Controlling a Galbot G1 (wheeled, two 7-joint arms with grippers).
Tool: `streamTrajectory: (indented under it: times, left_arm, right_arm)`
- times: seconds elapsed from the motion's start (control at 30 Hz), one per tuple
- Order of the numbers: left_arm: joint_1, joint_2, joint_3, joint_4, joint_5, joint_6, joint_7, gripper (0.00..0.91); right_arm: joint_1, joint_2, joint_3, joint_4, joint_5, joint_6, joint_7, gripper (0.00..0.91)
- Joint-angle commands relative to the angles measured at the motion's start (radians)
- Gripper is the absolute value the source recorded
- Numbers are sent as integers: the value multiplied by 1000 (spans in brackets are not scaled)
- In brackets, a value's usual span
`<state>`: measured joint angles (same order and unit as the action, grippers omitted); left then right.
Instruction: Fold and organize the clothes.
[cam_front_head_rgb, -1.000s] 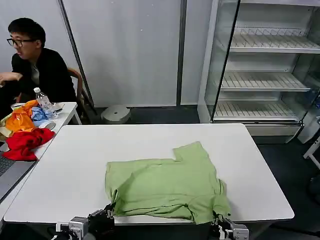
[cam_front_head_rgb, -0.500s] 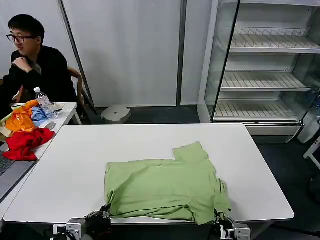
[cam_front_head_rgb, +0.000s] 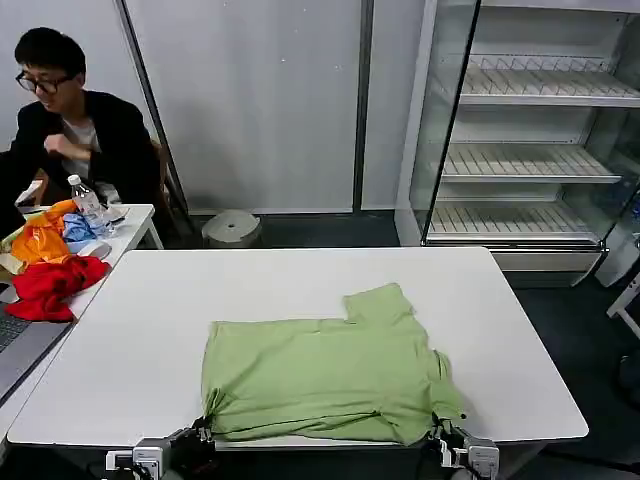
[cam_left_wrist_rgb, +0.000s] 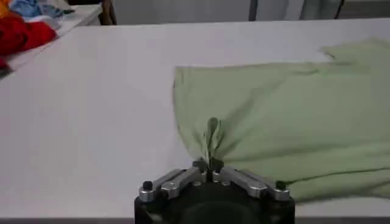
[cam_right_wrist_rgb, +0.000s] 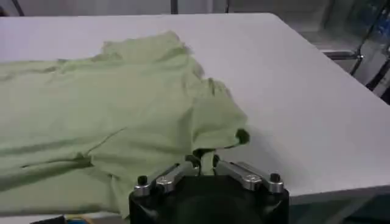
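The near hem of the shirt (cam_front_head_rgb: 320, 375) is pinched tight by the left gripper (cam_left_wrist_rgb: 208, 165) and the right gripper (cam_right_wrist_rgb: 202, 163), so a fold away from the fingers is judged next.

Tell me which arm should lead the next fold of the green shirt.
Neither alone: the left gripper and right gripper each pinch a near corner of the shirt at the table edge, so probably open both and let the shirt go first.
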<state>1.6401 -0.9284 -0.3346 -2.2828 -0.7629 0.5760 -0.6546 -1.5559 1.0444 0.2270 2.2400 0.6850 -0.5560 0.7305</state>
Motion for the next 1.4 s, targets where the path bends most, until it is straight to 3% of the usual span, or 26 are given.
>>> streamTrajectory:
  times: [0.03, 0.53, 0.57, 0.6, 0.63, 1.03, 1.4]
  left_arm:
    - [4, -2, -1, 36, 2, 0, -11, 10]
    - [-6, -12, 8, 34, 4, 0, -14, 10]
    - [-6, -12, 9, 34, 5, 0, -14, 131]
    - [-7, -12, 9, 33, 5, 0, -15, 907]
    - [-6, -14, 9, 30, 6, 0, -19, 907]
    - [-26, -27, -23, -55, 55, 0, -22, 907]
    - [-44, -32, -7, -95, 78, 0, -25, 907]
  right_arm:
    - [20, -1, 0, -45, 4, -1, -3, 0]
    - [-21, 32, -16, 10, -13, -2, 34, 0]
    - [-19, 34, -17, 11, -14, -5, 36, 202]
    - [-17, 35, -18, 11, -16, -7, 40, 202]
    - [-15, 37, -17, 10, -18, -13, 47, 907]
    - [-2, 60, -13, 30, -96, -10, 49, 907]
    - [18, 56, 0, 126, -107, -22, 76, 907]
